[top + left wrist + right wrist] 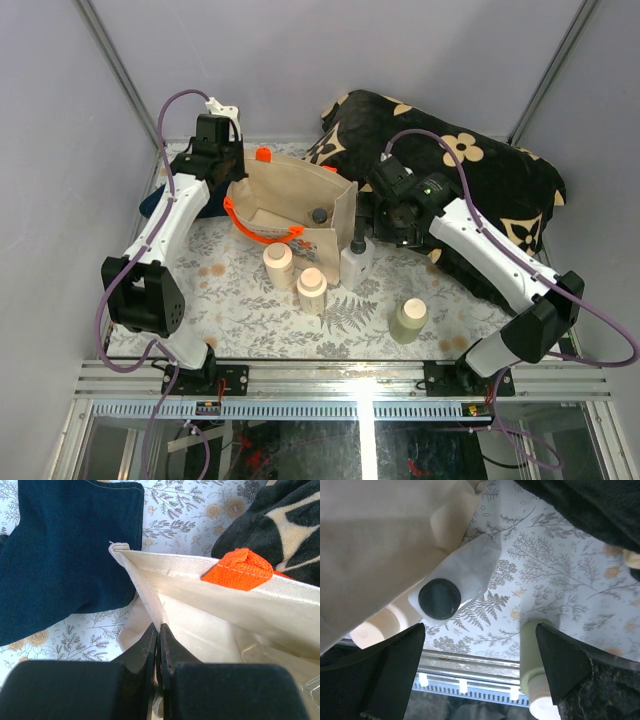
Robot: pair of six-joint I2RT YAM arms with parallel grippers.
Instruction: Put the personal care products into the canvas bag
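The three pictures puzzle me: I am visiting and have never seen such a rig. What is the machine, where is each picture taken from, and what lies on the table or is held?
These are two robot arms bolted at the near edge of a table. The wide picture comes from a fixed camera above and behind them; the other two from a camera on each wrist. On the table stand a canvas bag with orange handles, two cream bottles, a clear bottle and a pale greenish cylinder; a dark-capped bottle shows inside the bag. A black flowered cushion and a denim cloth lie at the back. The left arm has its jaws shut on the bag's rim. The right arm has its jaws open near the clear bottle, holding nothing.
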